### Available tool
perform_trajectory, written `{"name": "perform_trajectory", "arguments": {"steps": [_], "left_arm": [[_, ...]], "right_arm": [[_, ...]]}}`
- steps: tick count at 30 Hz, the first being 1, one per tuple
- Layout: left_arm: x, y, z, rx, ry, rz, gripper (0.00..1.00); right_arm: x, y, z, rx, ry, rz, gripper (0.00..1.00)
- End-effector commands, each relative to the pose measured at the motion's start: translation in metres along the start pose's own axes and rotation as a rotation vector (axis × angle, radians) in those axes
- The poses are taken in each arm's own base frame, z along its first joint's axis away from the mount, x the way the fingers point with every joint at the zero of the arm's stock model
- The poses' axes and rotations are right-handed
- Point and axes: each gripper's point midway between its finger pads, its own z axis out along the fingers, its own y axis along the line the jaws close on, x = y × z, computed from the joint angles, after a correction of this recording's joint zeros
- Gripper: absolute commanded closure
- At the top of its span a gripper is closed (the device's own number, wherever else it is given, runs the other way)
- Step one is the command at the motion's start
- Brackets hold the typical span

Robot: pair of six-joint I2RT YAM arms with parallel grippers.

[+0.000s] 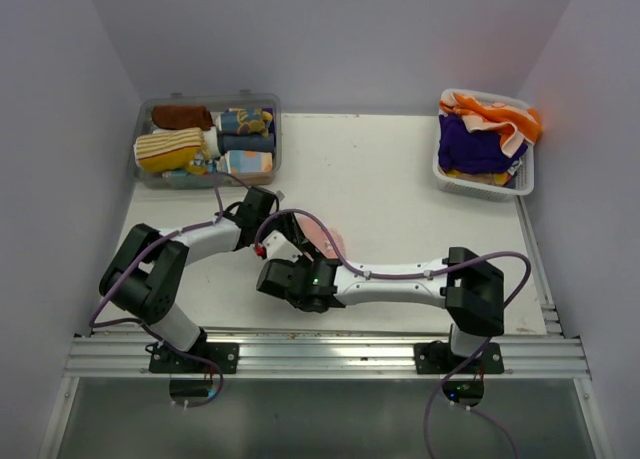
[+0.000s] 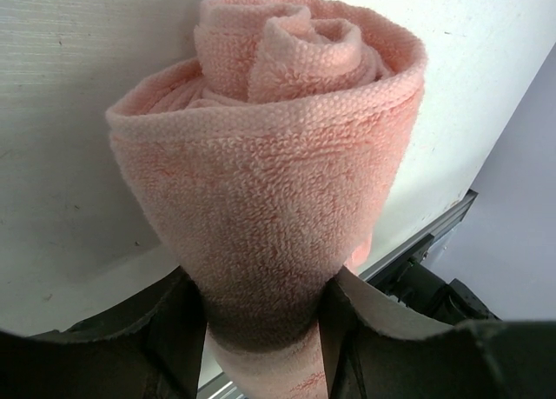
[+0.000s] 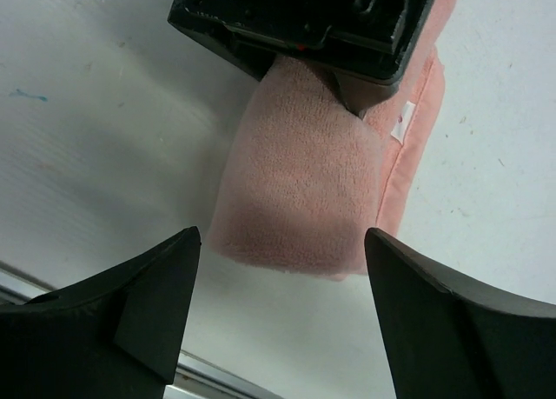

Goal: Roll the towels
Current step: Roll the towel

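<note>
A plain pink towel point(image 1: 325, 241) is rolled into a thick cylinder on the white table in front of both arms. My left gripper point(image 2: 263, 282) is shut on the roll point(image 2: 269, 156), one finger pressing each side, and the spiral end faces away from it. In the right wrist view the roll point(image 3: 300, 199) shows a small white label point(image 3: 402, 121), with the left gripper's black body point(image 3: 304, 16) on top. My right gripper point(image 3: 281, 236) is open and empty, its fingers spread wide just short of the roll's near end. In the top view it point(image 1: 285, 264) sits beside the left gripper point(image 1: 290, 231).
A clear bin point(image 1: 150, 174) at the back left holds several rolled towels, one striped yellow point(image 1: 168, 147). A white basket point(image 1: 480, 187) at the back right holds loose purple point(image 1: 475, 144) and orange-and-cream point(image 1: 500, 114) towels. The table's metal front rail point(image 1: 320, 354) runs in front of the grippers.
</note>
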Motion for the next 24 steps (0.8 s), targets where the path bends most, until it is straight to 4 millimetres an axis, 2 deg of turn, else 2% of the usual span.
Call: {"name": "perform_trajectory", "arguments": {"steps": [1,5,6,8,10,12,15,16,17,18,19,20,21,23,24], "left_arm": [[-0.003,0.012,-0.001,-0.067,-0.038,-0.017,0.49],[-0.003,0.013,-0.001,-0.070,-0.042,-0.015,0.49],[-0.003,0.014,-0.001,-0.072,-0.040,-0.020,0.49],[-0.002,0.015,-0.002,-0.074,-0.041,-0.020,0.49],[0.000,0.017,-0.002,-0.076,-0.040,-0.020,0.49],[0.002,0.017,-0.003,-0.073,-0.038,-0.017,0.49],[0.002,0.012,-0.006,-0.055,-0.032,0.001,0.46],[0.003,0.011,-0.008,-0.050,-0.029,0.003,0.44],[0.003,0.011,-0.009,-0.048,-0.029,0.006,0.38],[0.001,0.008,-0.013,-0.041,-0.038,0.016,0.35],[0.000,0.007,-0.015,-0.041,-0.039,0.018,0.32],[-0.001,0.007,-0.018,-0.038,-0.042,0.019,0.27],[-0.005,0.002,-0.023,-0.024,-0.058,0.027,0.25],[-0.007,0.000,-0.028,-0.014,-0.067,0.027,0.21],[-0.012,-0.005,-0.033,0.000,-0.084,0.037,0.21]], "right_arm": [[-0.018,-0.008,0.004,0.082,-0.050,-0.038,0.20],[0.000,0.005,0.027,0.083,-0.030,-0.064,0.19],[0.011,0.009,0.037,0.097,0.000,-0.083,0.20],[0.020,0.006,0.044,0.132,0.024,-0.094,0.23],[0.024,0.006,0.045,0.134,0.020,-0.077,0.44],[0.025,0.005,0.040,0.103,0.008,-0.052,0.60],[0.023,0.007,0.038,0.037,-0.001,0.017,0.76],[0.017,0.000,0.036,0.017,-0.011,0.060,0.79],[0.010,0.002,0.036,-0.020,-0.036,0.106,0.80],[0.019,0.009,0.037,-0.090,-0.009,0.126,0.81],[0.017,0.003,0.040,-0.108,-0.009,0.171,0.82],[0.006,0.002,0.035,-0.152,-0.039,0.223,0.82],[0.014,0.005,0.036,-0.201,-0.018,0.245,0.82],[0.004,-0.002,0.035,-0.251,-0.039,0.321,0.82],[0.010,-0.008,0.039,-0.260,-0.024,0.361,0.82]]}}
